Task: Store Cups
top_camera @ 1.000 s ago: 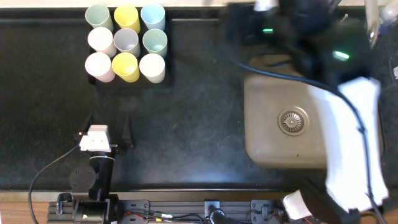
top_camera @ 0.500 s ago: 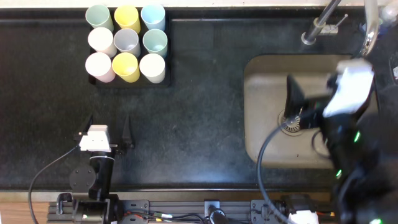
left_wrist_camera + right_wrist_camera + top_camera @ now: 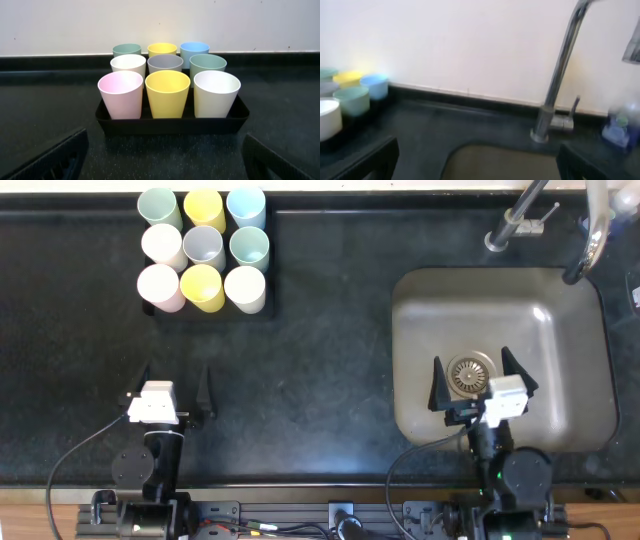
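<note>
Jaws open and empty on both arms, the left gripper point(image 3: 176, 380) faces the tray point(image 3: 172, 125) from nearby while the right gripper point(image 3: 477, 374) has just swung back well apart from it, suggesting the nine cups point(image 3: 204, 248) inside are stored.

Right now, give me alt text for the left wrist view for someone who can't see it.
Nine pastel cups stand upright in three rows of three in a black tray on a dark countertop, a white wall behind. The open left gripper frames the foreground.
</note>
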Controlling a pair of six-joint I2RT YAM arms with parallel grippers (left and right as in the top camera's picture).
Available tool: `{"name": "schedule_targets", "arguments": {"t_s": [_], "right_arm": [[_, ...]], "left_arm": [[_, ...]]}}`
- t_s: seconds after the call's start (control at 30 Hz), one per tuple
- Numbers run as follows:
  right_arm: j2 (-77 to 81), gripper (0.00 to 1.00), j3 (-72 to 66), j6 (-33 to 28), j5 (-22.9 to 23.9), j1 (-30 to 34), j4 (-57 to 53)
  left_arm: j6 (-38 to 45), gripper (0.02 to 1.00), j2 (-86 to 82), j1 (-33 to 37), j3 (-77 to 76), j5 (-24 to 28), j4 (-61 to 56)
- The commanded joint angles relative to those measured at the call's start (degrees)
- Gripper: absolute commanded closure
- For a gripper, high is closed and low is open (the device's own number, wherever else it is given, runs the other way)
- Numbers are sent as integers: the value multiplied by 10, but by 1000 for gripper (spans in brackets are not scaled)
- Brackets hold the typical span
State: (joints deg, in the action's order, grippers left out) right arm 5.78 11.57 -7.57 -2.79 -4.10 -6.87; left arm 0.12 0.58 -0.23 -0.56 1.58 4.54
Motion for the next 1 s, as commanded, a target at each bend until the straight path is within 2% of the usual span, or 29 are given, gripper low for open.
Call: {"name": "schedule_targets", "arguments": {"t_s": [0.03, 0.17, 0.5, 1.0], "right_arm": [[-25, 3, -52, -2, -7, 4, 83], [-37, 3, -107, -2, -6, 4, 157], [-56, 3, -113, -2, -2, 3, 28], [-55, 3, -113, -2, -2, 3, 26]], "left_arm": [[-6, 18, -4, 5, 1, 9, 1], [-6, 18, -4, 5, 1, 9, 1], [-6, 18, -4, 5, 1, 9, 1], [-6, 18, -4, 5, 1, 9, 1]]}}
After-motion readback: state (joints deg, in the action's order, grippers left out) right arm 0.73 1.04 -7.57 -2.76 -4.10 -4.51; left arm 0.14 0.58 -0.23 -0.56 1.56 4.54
